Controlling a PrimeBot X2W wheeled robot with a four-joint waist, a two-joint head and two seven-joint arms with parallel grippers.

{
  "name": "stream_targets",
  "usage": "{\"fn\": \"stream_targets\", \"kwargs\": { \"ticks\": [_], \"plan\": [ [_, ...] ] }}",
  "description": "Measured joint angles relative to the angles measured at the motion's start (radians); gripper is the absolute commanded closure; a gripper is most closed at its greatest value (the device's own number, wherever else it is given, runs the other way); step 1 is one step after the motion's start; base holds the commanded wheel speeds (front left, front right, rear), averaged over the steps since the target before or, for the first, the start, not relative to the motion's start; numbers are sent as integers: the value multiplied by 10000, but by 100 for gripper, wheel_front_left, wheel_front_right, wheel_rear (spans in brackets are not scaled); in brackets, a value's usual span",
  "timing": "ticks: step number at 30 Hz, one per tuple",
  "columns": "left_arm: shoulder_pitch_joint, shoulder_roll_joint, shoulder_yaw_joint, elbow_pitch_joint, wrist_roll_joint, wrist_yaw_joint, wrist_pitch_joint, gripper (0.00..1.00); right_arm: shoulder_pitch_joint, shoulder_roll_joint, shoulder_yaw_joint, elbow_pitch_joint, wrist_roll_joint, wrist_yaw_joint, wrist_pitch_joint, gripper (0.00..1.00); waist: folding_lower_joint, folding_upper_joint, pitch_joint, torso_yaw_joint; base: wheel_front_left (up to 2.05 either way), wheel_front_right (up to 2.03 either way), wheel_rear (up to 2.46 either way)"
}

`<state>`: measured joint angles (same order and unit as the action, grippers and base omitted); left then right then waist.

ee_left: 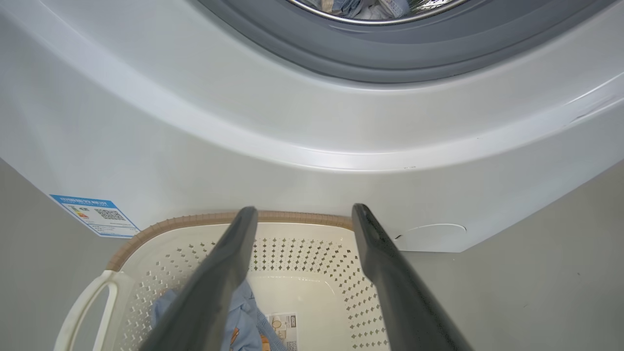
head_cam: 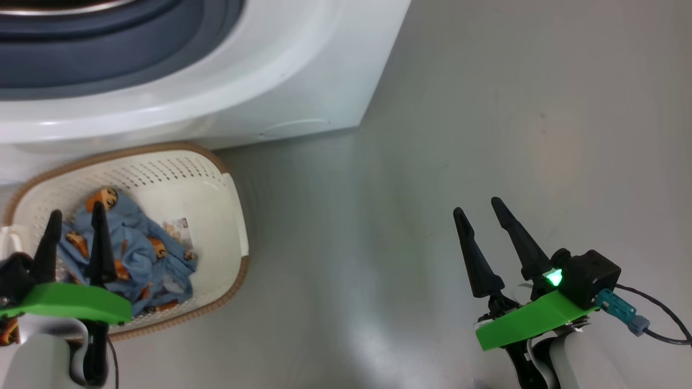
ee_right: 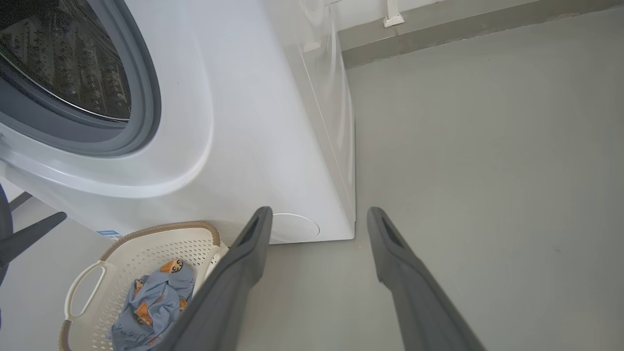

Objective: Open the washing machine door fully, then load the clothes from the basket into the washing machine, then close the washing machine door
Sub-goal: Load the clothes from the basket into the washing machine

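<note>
Right, nearest to me first: my left end effector (head_cam: 76,210) hangs over the basket (head_cam: 216,178), fingers spread wide, nothing between them. My right end effector (head_cam: 477,205) is out over bare grey floor (head_cam: 411,178), well apart from the basket. It is likewise released and empty, with a green light (head_cam: 554,278) glowing on its mount.

Below the left fingers, the clothes (head_cam: 135,248) lie bunched toward the basket's left side, blue fabric with little orange figures. A paper label (head_cam: 178,231) shows on the basket floor just beside them. The basket sits on the floor just in front of the washing machine (head_cam: 303,70); I can't tell whether its brown rim touches.

Past it, in the left wrist view, I see a blue label (ee_left: 95,214) low on the machine's left and a round flap (ee_left: 431,236) low on the right. Higher up, the grey seal (head_cam: 108,59) rings the opening, and the right wrist view gives me the steel drum (ee_right: 63,63) behind it. A scrap of pale blue fabric (ee_left: 352,6) shows at the drum's lower edge.
</note>
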<state>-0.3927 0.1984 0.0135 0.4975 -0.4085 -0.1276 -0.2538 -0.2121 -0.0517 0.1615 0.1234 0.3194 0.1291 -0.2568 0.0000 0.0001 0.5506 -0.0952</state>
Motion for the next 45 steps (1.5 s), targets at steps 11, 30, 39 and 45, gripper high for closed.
{"fn": "stream_targets", "kwargs": {
  "ticks": [11, 30, 39, 45],
  "plan": [
    [-1267, 591, -420, 1212, -267, 0, 0, 0, -348, 0, 201, -167, 75, 0, 0, 0, 0, 0, 1129, -293, 0, 0, 0],
    [-3705, 1484, -1294, 4872, -397, 0, 19, 0, -741, 0, 418, -560, 261, 0, -2, 0, 0, 0, 2960, -690, 0, 0, 0],
    [-5093, 1705, -1434, 6449, -255, 19, 518, 0, -978, 0, 493, -734, 267, 0, -2, 0, 0, 0, 3646, -795, 0, 0, 0],
    [-5817, 1810, -1684, 7064, -88, 222, 934, 0, -996, 0, 545, -744, 407, 0, -2, 0, 0, 0, 4014, -836, 0, 0, 0]
  ]
}}
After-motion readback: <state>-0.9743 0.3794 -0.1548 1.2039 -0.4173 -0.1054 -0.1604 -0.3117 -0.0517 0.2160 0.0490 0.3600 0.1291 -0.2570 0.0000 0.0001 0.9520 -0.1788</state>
